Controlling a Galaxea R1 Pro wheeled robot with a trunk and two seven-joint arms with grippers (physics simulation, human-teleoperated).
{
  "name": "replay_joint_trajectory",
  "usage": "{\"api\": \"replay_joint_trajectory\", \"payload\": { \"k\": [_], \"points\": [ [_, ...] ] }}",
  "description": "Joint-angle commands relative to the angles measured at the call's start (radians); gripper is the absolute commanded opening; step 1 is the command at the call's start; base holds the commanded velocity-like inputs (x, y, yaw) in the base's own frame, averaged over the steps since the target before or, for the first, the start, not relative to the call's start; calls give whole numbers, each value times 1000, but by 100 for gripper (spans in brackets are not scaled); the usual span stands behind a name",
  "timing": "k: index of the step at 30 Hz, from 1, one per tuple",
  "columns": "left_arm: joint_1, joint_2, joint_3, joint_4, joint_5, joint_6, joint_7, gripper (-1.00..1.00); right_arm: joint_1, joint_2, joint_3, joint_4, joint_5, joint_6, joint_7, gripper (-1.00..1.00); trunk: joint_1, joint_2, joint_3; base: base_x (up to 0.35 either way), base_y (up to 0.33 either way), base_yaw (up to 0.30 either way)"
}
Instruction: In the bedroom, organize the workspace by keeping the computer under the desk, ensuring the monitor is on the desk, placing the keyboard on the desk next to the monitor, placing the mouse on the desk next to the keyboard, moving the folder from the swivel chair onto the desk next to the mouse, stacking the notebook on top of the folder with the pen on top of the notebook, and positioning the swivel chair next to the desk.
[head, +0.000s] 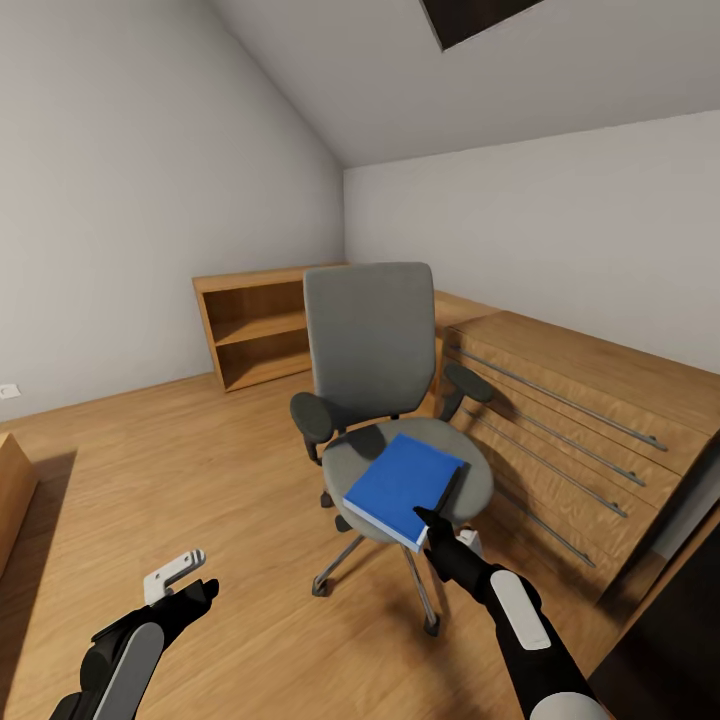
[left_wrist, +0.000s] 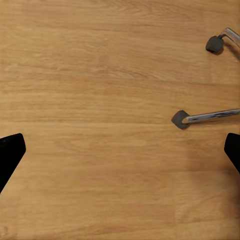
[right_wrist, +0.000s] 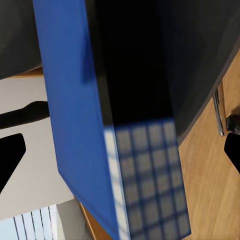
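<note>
Folder is lying on swivel chair seat; right gripper is reaching it, jaws spread; left gripper is hovering open; drawer cabinet is standing beside.

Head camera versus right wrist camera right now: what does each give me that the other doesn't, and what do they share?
The head view alone shows the whole swivel chair with its backrest and armrests, the shelf against the far wall, the drawer unit, and the left gripper low over the floor. The right wrist view alone shows the folder's edge up close, with a grid pattern on it. Both show the blue folder on the chair seat, with the right gripper right at its near corner.
</note>
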Motion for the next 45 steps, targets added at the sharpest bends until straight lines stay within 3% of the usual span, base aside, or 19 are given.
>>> {"api": "replay_joint_trajectory", "payload": {
  "k": [1,45],
  "points": [
    [-1,0,0,-1,11,2,9,100,-1,1,-5,0,0,7,2,100,0,0,-1,0,0,0],
    [-1,0,0,0,10,1,11,100,-1,2,-4,3,0,26,-36,100,0,0,-1,3,4,0]
  ]
}}
